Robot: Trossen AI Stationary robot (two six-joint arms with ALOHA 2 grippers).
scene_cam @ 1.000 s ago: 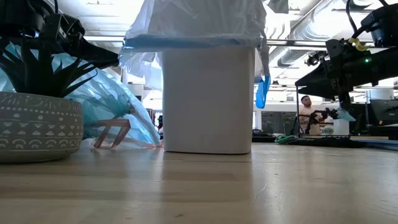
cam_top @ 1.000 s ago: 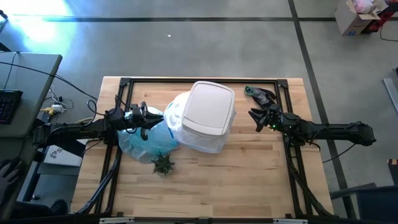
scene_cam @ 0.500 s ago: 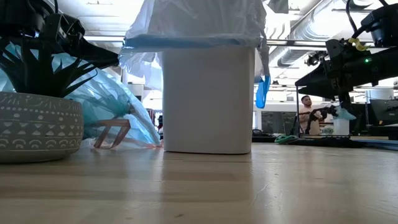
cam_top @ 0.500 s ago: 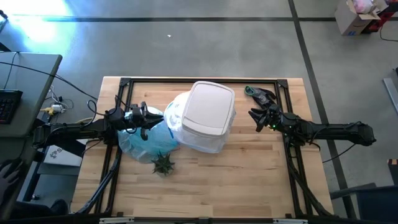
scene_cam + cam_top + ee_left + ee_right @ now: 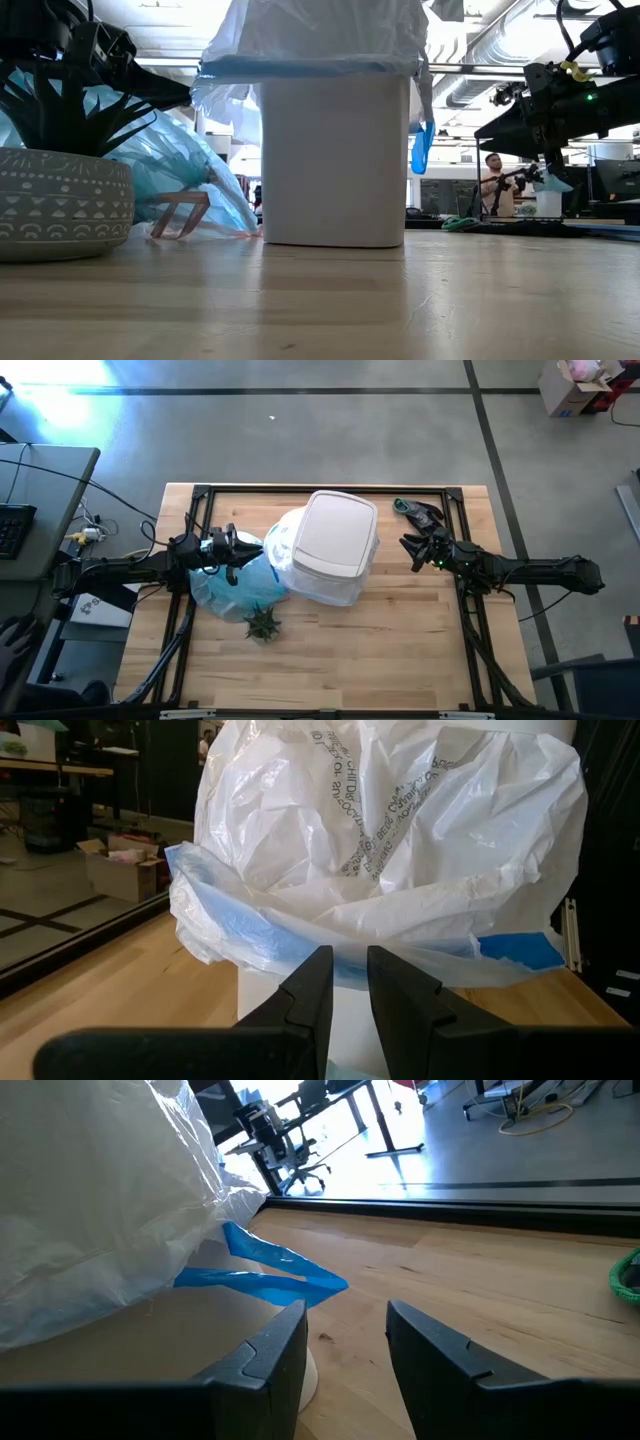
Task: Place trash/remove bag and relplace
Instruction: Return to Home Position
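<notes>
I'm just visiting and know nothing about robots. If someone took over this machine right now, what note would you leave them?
Left gripper: narrowly open, empty, beside the white bin.
Right gripper: open, empty, on the bin's other side.
Done: lid on, fresh liner draped over the rim; old bag lies on the table by the potted plant.
To do: send both arms home.

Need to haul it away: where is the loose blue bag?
High view: the blue bag lies on the table left of the bin, between the left hand and the plant.
</notes>
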